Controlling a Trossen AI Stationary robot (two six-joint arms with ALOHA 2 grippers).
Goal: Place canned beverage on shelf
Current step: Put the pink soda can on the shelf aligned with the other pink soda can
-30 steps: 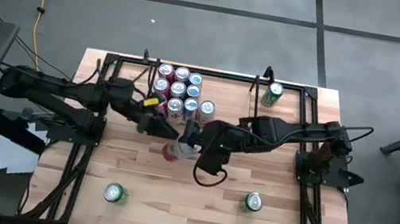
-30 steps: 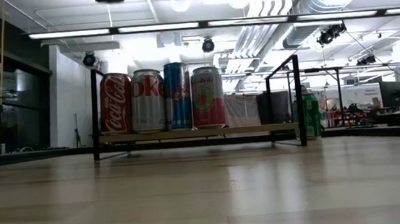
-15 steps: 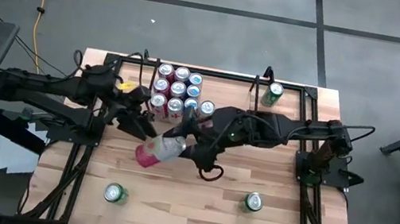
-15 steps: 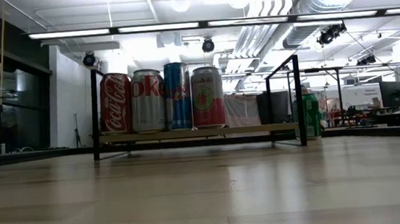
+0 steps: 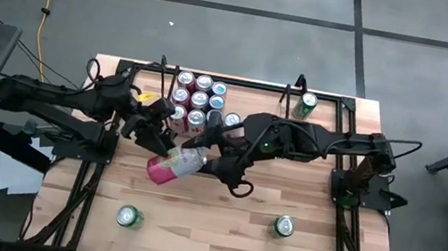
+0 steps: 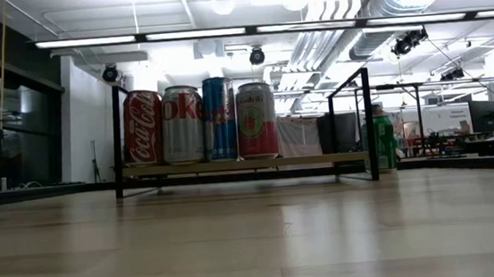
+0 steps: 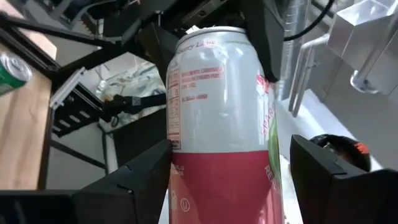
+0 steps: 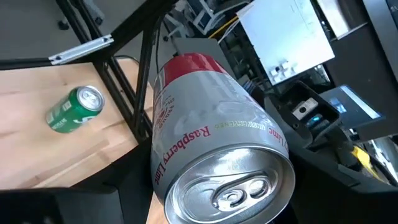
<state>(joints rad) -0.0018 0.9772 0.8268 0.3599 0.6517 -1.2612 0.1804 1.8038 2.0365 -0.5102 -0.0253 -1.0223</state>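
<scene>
A pink-and-white raspberry-lime can (image 5: 173,164) hangs tipped high over the table's middle, its red bottom end toward the left arm. My right gripper (image 5: 207,161) is shut on it. My left gripper (image 5: 158,140) is open, its fingers (image 7: 140,183) on either side of the can's red lower part (image 7: 217,186). The shelf (image 6: 303,160) stands at the far edge, with several cans (image 5: 199,102) upright on its left half. The low view shows neither gripper nor the held can. My right gripper pinches the can between its two fingers near the silver top end (image 8: 224,180), coming from the table's right side. The can is lifted clear and lies tipped, its top toward the right arm. My left gripper: I cannot tell whether its fingers touch the can.
A green can (image 5: 304,105) stands just past the shelf's right end. Two more green cans (image 5: 128,216) (image 5: 283,226) stand on the near part of the table. A black frame (image 5: 344,136) edges the table. The shelf's right half (image 5: 257,113) holds no cans.
My right gripper has carried the can toward the table's left edge and turned it from end-on to lying tipped, red end toward the left arm. My left gripper has drawn back toward the left edge and now flanks the can's red end.
</scene>
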